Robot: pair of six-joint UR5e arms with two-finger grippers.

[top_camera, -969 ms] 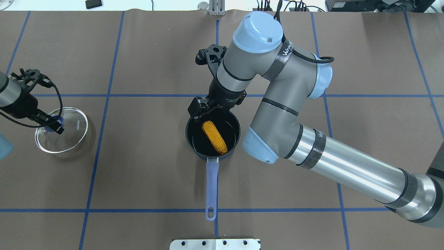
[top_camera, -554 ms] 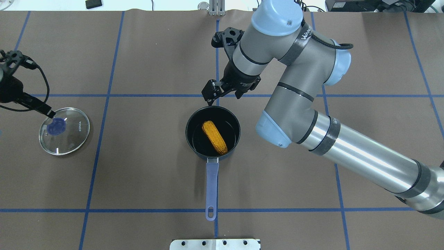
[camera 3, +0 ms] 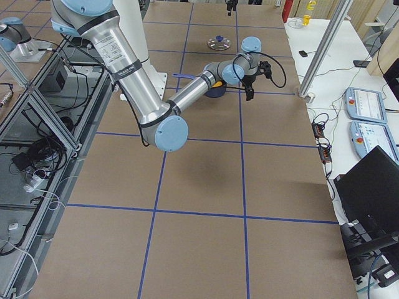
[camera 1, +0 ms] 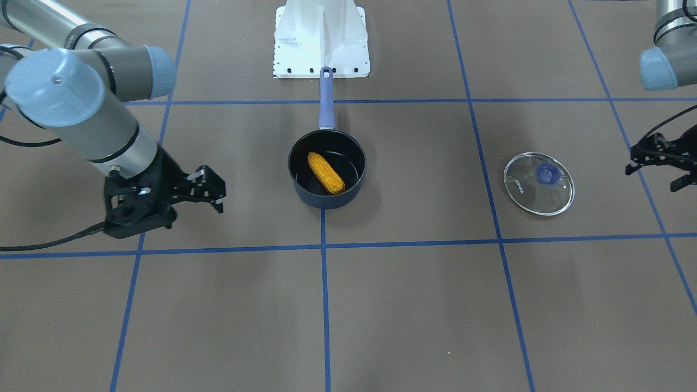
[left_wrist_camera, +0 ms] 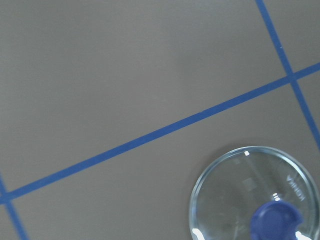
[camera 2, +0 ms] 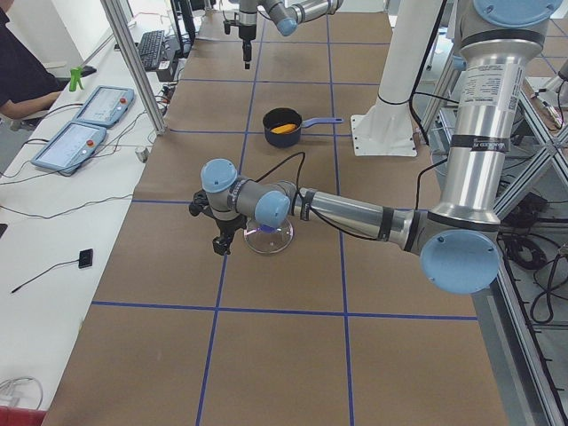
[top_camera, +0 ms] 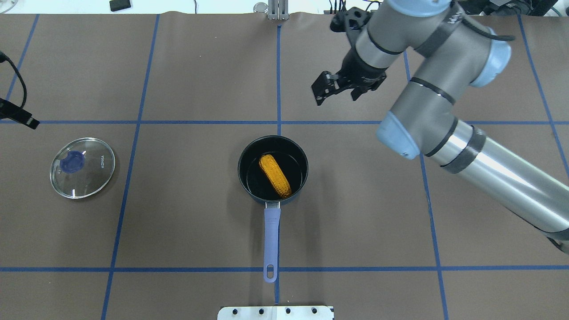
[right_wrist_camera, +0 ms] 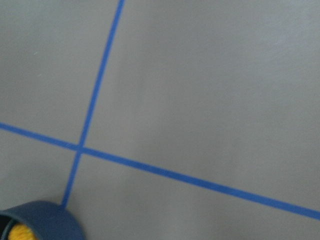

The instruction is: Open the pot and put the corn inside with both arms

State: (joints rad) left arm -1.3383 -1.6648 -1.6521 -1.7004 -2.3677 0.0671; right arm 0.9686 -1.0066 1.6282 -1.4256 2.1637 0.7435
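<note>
The navy pot [top_camera: 249, 184] stands uncovered at the table's middle, its periwinkle handle [top_camera: 271, 240] pointing toward the robot. The yellow corn [top_camera: 274, 176] lies inside it, also seen in the front view [camera 1: 325, 172]. The glass lid [top_camera: 82, 167] with its blue knob [top_camera: 72, 162] lies flat on the table far to the left. My right gripper [top_camera: 335, 92] is open and empty, raised beyond and to the right of the pot. My left gripper [camera 1: 652, 179] is open and empty, off to the side of the lid [camera 1: 539, 183], and barely shows at the overhead view's left edge.
The robot's white base plate [camera 1: 321, 41] sits just in front of the pot handle. Blue tape lines cross the brown table cover. The left wrist view shows the lid [left_wrist_camera: 255, 195] at its lower right; the right wrist view shows the pot's rim [right_wrist_camera: 45, 220] at its lower left.
My right gripper has moved away from the pot to the far right. My left gripper has let go of the lid's knob and drawn back to the left.
</note>
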